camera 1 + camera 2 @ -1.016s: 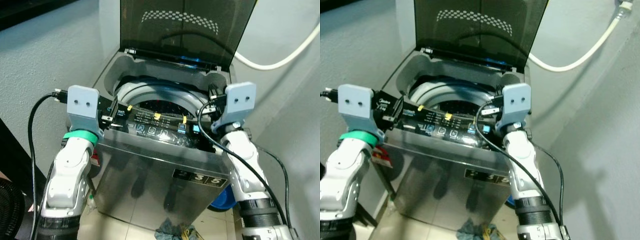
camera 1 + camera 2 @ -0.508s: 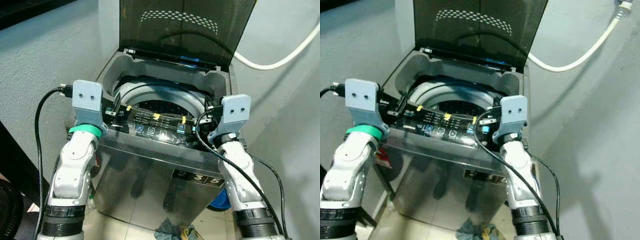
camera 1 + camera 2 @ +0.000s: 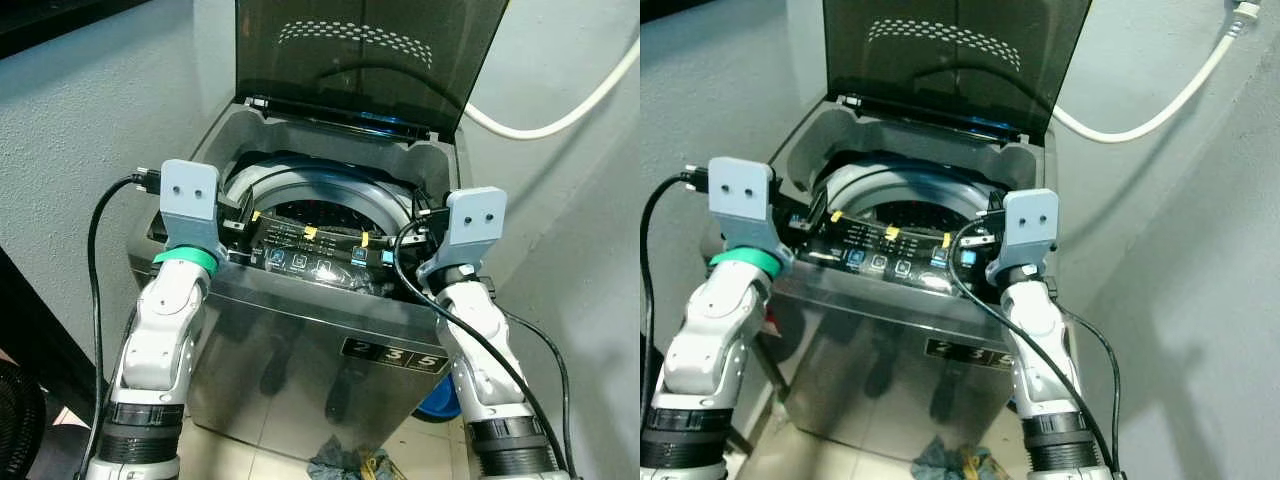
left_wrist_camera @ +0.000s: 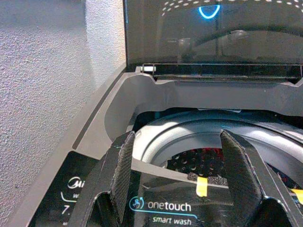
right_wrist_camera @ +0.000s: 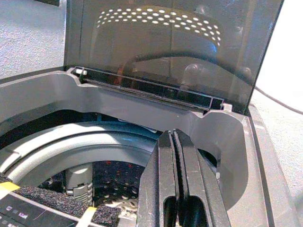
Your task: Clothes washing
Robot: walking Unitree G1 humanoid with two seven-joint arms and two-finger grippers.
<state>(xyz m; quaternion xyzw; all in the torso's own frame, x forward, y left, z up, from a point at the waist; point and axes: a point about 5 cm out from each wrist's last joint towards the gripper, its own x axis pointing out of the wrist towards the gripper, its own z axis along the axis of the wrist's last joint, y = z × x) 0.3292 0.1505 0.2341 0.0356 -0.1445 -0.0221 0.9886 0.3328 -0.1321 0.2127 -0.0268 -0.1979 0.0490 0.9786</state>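
Grey top-loading washing machine (image 3: 300, 350) straight ahead against the wall, smoked translucent lid (image 3: 370, 60) standing upright at the far edge, perforated steel drum (image 3: 320, 205) open to the air just beyond both grippers. Dark control panel with lit touch icons (image 3: 310, 262) running left to right along the near rim, long axis crosswise to both arms. Left gripper (image 4: 182, 189) poised directly over the left end of that panel, black fingers (image 4: 120, 175) spread wide, "onetouch smart wash" label showing between them. Right gripper (image 5: 177, 189) at the right end of the panel, fingers pressed together, empty, pointing across the drum toward the lid hinge.

Both arms raised with forearms angled up from the elbows, wrists level with the machine's top, one at each front corner. Each about equally near the panel; drum mouth lying farther, inward from both. Judged from this: either a button press on the panel below or a reach forward and down into the drum, calling for a short drop or a forward dip of the wrist. Crumpled blue-grey cloth (image 3: 335, 465) lying on the tiled floor (image 3: 250, 455) at the machine's near foot, well apart from both grippers.
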